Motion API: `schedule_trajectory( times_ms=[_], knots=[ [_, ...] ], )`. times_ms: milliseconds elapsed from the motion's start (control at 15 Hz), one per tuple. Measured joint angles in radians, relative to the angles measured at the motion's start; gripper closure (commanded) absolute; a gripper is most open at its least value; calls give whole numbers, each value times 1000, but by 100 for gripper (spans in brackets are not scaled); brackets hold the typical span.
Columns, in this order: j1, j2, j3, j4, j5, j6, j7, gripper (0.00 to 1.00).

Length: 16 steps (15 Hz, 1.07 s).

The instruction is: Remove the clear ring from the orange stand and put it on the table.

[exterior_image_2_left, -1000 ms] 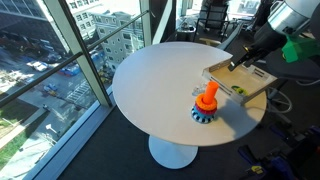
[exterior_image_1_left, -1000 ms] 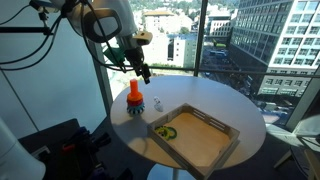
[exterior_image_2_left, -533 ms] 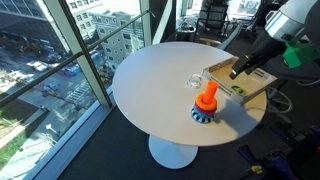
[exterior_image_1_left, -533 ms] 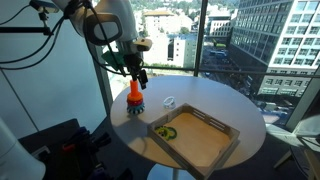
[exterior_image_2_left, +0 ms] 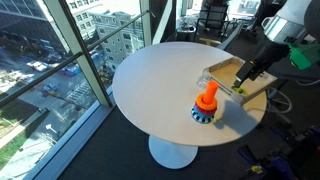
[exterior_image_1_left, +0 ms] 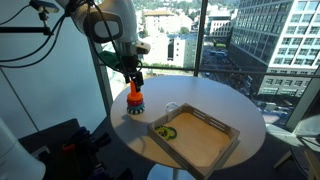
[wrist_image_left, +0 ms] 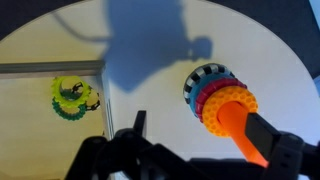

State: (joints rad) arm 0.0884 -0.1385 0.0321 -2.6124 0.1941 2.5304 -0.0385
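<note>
One ring (exterior_image_1_left: 172, 105) lies mid-frame on the worktop (exterior_image_1_left: 225, 100), clear of the stand (exterior_image_1_left: 134, 98); claw (exterior_image_1_left: 135, 78) above the stand is open and empty, presumably because placement is complete.

Gripper (exterior_image_1_left: 134, 78) just above orange stand (exterior_image_1_left: 134, 97); clear ring (exterior_image_1_left: 172, 106) on table (exterior_image_1_left: 235, 105) beside wooden tray (exterior_image_1_left: 202, 137).

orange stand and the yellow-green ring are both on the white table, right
Not quite: the yellow-green ring lies inside the wooden tray, near a corner, as the wrist view shows. The orange stand is on the white table.
</note>
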Motion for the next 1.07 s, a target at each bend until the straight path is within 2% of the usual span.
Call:
schedule_trajectory(
  times_ms=[533,1067],
  knots=[
    [5,-11,10,57,0,-203,-9,0],
    [5,-9,20,77,-2,-245,-9,0]
  ],
)
